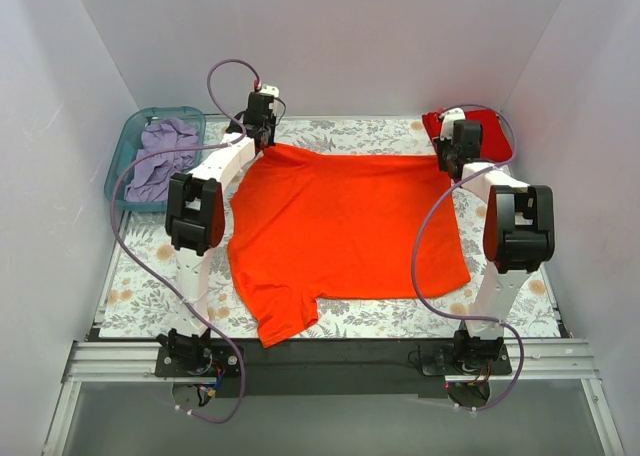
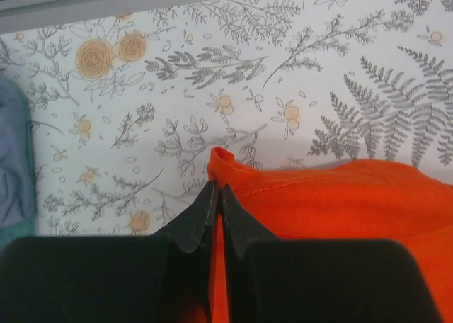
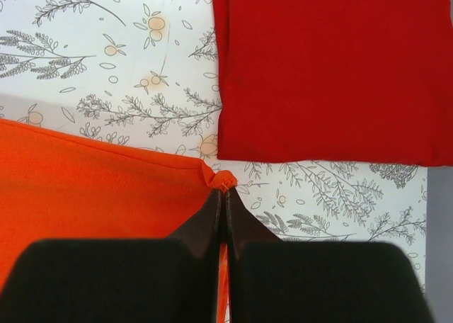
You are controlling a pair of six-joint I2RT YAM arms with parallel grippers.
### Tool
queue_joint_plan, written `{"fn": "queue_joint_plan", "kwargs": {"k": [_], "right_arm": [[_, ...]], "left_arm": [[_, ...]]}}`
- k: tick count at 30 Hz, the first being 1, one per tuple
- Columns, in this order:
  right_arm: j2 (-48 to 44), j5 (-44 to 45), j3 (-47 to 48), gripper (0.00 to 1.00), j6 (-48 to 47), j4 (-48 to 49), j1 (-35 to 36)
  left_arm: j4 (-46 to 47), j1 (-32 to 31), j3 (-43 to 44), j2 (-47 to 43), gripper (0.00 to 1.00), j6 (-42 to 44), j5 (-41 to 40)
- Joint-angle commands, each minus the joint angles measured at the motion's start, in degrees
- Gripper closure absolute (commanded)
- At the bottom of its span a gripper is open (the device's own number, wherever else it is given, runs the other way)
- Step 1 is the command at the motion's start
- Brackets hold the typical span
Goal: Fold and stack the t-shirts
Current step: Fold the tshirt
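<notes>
Orange cloth is lying spread over the middle of the floral counter (image 1: 140,296): it is the orange t-shirt (image 1: 340,231), and we are holding it at both corners of its far edge. Our left jaws are pressing together on the far-left corner of that edge, and our right jaws are pinching the far-right corner. We are seeing the red t-shirt (image 1: 493,136) lying folded at the counter's far-right corner, just apart from the orange one, and a teal basket (image 1: 125,151) of lilac cloth (image 1: 160,161) sitting at the far-left corner.
</notes>
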Motion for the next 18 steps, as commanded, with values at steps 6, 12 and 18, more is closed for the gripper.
{"fn": "queue_joint_plan", "kwargs": {"k": [6, 12, 18], "right_arm": [[-6.3, 1.3, -3.4, 0.99, 1.6, -1.3, -0.4], [-8.0, 2.3, -6.3, 0.99, 4.0, -2.2, -0.5], [-9.1, 4.0, -8.3, 0.99, 5.6, -2.2, -0.5]], "left_arm": [[-4.9, -1.3, -6.1, -13.9, 1.0, -4.4, -0.5], [-9.7, -1.6, -11.1, -19.4, 1.0, -8.0, -0.1], [-13.8, -2.1, -15.3, -23.1, 1.0, -12.9, 2.9]]}}
